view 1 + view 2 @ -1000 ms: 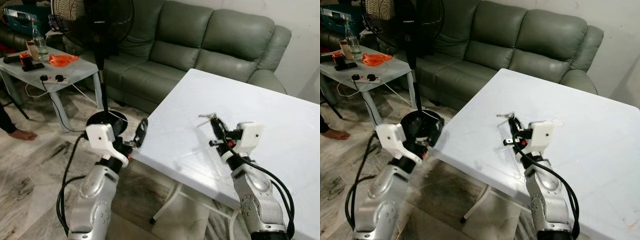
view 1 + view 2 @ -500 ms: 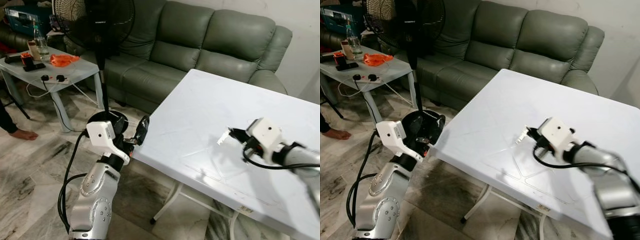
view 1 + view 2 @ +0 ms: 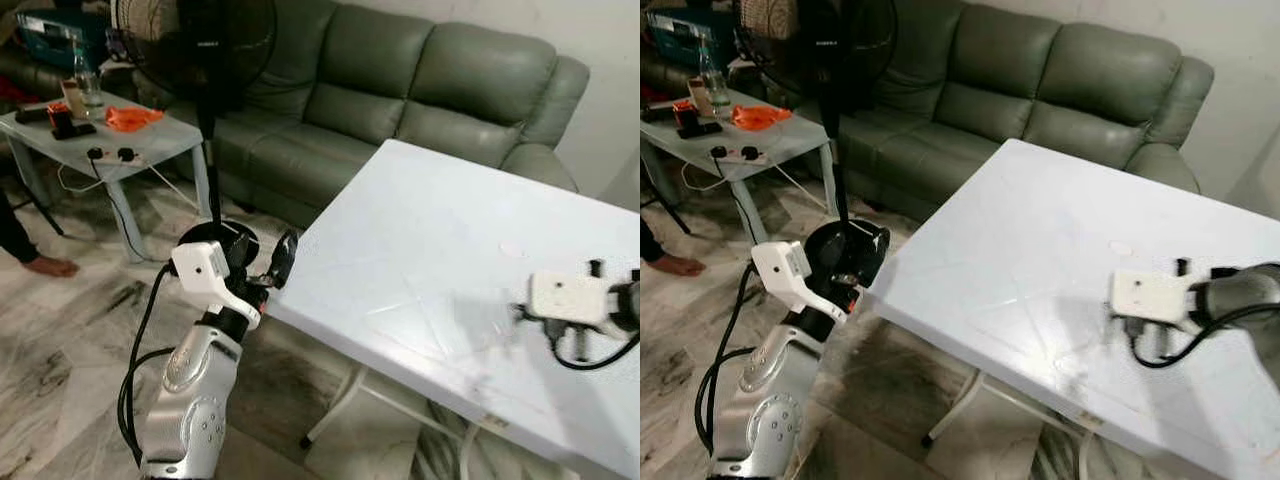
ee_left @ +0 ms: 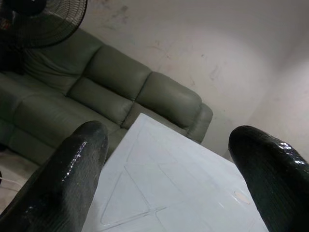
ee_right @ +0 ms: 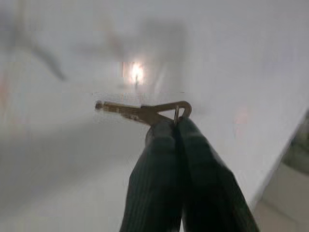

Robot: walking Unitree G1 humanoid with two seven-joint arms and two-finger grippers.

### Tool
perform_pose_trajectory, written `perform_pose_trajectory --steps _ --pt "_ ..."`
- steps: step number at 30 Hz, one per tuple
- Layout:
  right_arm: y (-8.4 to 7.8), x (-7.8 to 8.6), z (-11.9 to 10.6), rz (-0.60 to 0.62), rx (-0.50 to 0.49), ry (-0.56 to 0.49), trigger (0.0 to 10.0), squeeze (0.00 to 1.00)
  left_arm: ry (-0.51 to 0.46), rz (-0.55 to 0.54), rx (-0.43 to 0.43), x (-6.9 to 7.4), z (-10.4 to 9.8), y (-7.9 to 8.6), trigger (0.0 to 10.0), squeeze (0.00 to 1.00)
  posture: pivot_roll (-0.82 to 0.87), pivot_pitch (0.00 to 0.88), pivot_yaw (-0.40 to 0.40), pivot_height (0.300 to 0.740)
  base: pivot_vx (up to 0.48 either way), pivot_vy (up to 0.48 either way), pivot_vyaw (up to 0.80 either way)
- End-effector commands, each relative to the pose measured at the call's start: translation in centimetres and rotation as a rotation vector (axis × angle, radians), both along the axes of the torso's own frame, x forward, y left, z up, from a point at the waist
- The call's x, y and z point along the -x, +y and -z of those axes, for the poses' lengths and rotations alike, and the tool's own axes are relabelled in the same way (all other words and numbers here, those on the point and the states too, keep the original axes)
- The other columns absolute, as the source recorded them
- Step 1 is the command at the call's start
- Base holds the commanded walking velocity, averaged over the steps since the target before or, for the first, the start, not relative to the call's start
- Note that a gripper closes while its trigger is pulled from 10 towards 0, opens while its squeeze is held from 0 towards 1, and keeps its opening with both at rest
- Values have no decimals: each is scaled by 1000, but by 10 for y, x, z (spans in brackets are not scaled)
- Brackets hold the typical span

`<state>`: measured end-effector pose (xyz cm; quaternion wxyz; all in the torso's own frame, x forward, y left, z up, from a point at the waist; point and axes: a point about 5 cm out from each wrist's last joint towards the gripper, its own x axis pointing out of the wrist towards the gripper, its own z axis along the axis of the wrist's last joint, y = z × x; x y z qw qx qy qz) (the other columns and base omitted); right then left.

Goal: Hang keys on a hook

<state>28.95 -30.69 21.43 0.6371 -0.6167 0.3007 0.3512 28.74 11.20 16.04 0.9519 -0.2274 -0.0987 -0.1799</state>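
Keys, or at least one slim brass key [image 5: 140,112] with a triangular head, sit pinched at the head between the closed black fingers of the right gripper [image 5: 176,130], held above the white rectangular table [image 3: 430,250]. The left gripper [image 3: 283,264] hangs off the table's near corner with fingers spread wide and empty. A grey-green leather sofa [image 3: 400,90] and black pedestal fan [image 3: 200,45] stand behind. The right wrist view is blurred, so any further keys are hard to make out.
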Motion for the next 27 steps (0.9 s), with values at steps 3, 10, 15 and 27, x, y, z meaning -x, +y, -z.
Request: perform_pose_trajectory --steps 3,10,15,27 --pt "-7 0 -13 9 33 43 10000 0 -13 12 37 0 -7 -7 10000 0 -38 17 -108 740 0 0 0" --pt "-13 15 -12 -19 -57 249 10000 0 -10 16 46 1 -6 -9 10000 0 -45 23 -117 740 0 0 0" --pt "6 33 -10 -94 -310 448 10000 0 -9 15 58 2 -7 -10 10000 0 -48 24 -119 740 0 0 0" --pt "44 4 -31 57 -1207 404 10000 0 0 13 104 2 -6 -11 10000 0 -63 29 -129 740 0 0 0"
